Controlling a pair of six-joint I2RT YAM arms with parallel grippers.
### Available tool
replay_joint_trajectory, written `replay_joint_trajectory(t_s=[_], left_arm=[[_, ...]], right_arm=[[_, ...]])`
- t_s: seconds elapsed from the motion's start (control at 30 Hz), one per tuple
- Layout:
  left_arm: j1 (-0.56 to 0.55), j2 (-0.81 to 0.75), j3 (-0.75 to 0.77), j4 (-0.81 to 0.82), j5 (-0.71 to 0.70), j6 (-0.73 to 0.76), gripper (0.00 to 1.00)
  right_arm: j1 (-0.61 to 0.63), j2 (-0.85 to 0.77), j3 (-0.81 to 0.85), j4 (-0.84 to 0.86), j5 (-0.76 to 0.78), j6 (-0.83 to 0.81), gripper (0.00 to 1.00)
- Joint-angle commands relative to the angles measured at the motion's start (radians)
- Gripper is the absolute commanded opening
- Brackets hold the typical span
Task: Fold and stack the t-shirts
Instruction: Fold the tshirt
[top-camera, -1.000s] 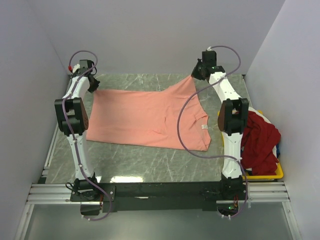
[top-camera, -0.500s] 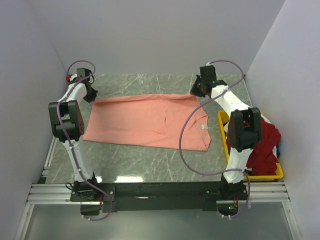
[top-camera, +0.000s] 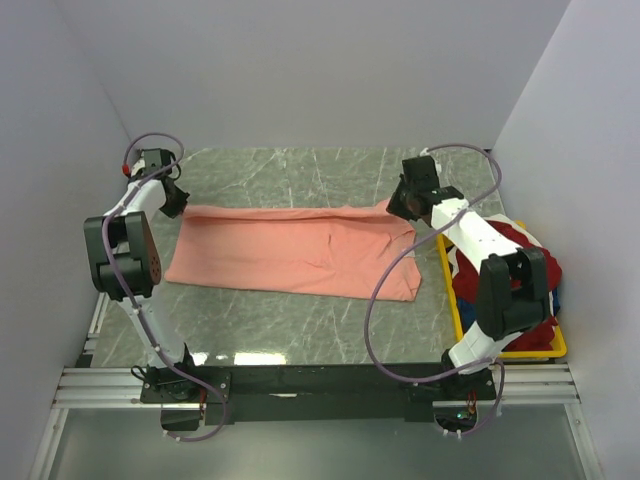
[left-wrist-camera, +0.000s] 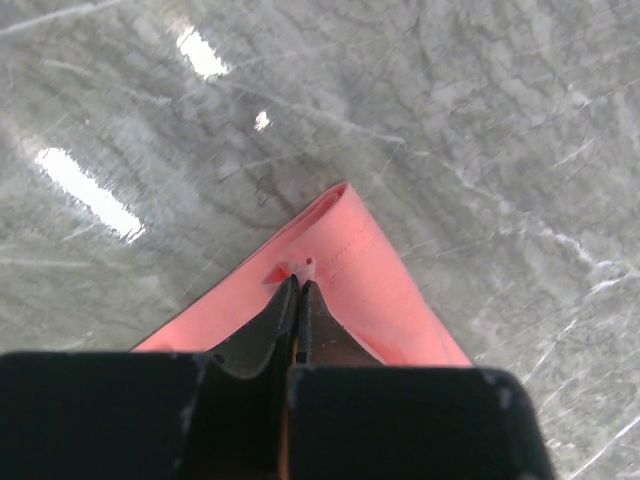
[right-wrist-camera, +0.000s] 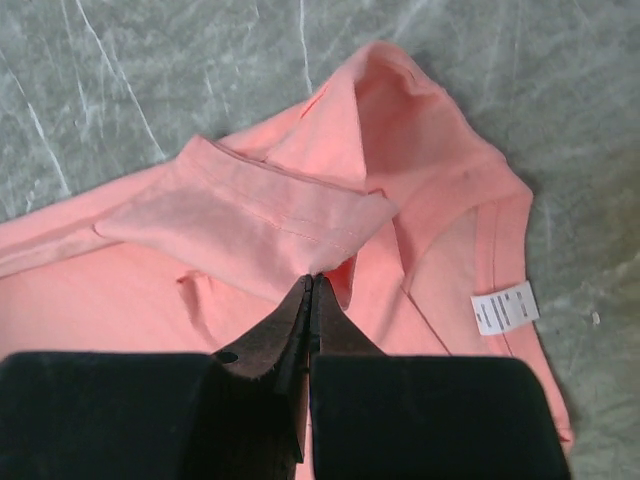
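My left gripper is clamped on a corner of the pink shirt. My right gripper is pinched shut on a folded edge near the collar. The shirt's far edge is raised between them, and the rest lies on the table. The white label carries print too small to read. The red shirt sits in the bin, mostly hidden behind my right arm.

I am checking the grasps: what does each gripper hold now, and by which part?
Both hold the salmon-pink t-shirt: the left gripper pinches a hem corner, the right gripper a stitched edge near the neck label.
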Motion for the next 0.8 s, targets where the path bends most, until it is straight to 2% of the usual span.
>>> replay_joint_trajectory(t_s=[0.0, 0.23, 0.77], left_arm=[[0.004, -0.086, -0.023, 0.04, 0.005, -0.004, 0.01], [0.004, -0.118, -0.058, 0.041, -0.001, -0.003, 0.01], [0.006, -0.154, -0.116, 0.047, 0.005, -0.012, 0.01]], right_arm=[[0.006, -0.088, -0.06, 0.015, 0.039, 0.018, 0.0], [0.008, -0.189, -0.169, 0.023, 0.021, 0.013, 0.0], [0.017, -0.303, -0.322, 0.032, -0.03, 0.012, 0.0]])
